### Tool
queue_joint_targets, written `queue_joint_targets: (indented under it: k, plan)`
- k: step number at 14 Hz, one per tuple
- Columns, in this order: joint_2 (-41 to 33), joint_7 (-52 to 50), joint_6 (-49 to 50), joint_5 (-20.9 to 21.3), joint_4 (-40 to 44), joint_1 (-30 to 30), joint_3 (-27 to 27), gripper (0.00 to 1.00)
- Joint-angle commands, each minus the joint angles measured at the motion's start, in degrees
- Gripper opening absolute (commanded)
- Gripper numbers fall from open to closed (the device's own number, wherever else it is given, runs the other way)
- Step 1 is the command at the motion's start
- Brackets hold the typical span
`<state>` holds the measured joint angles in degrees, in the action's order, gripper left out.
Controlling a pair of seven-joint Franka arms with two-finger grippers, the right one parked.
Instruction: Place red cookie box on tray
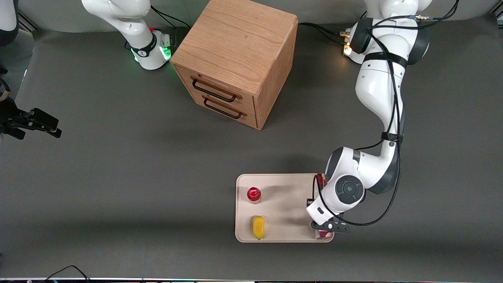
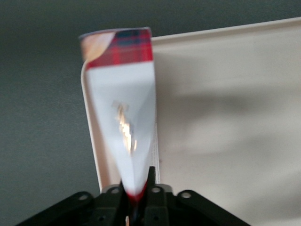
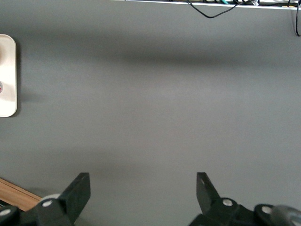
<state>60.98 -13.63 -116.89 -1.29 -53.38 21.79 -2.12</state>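
While the front view hides it, hand [image 2: 136, 200] clamps red cookie box [image 2: 123, 113], over tray [image 2: 225, 117] rim.

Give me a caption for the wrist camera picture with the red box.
The gripper holds the red cookie box between its jaws, above the tray's edge.

Dark grey matte table [image 1: 118, 165] fills scene. Oak two-drawer cabinet [image 1: 235, 59] near robot-base edge, black handles. Soft shadows; cables [image 1: 67, 271] along camera-side edge.
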Motion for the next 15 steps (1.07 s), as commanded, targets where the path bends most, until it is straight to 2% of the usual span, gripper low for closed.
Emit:
queue_joint_targets:
  k: [1, 4, 5, 12, 15]
  plan:
    - [-2.3, -0.5, -2.1, 0.8, -2.0, -0.6, -0.5, 1.0]
    - [-12.2, -0.3, -9.0, 0.1, -14.4, -4.7, 2.2, 1.0]
    - [-14.7, -0.3, -8.5, -0.5, -15.4, -5.4, 2.3, 1.0]
    - [-31.4, 2.4, 5.0, -1.2, -22.9, -13.8, 2.8, 1.0]
    - [-40.4, 4.4, 9.3, -1.3, -29.8, -18.8, 2.9, 1.0]
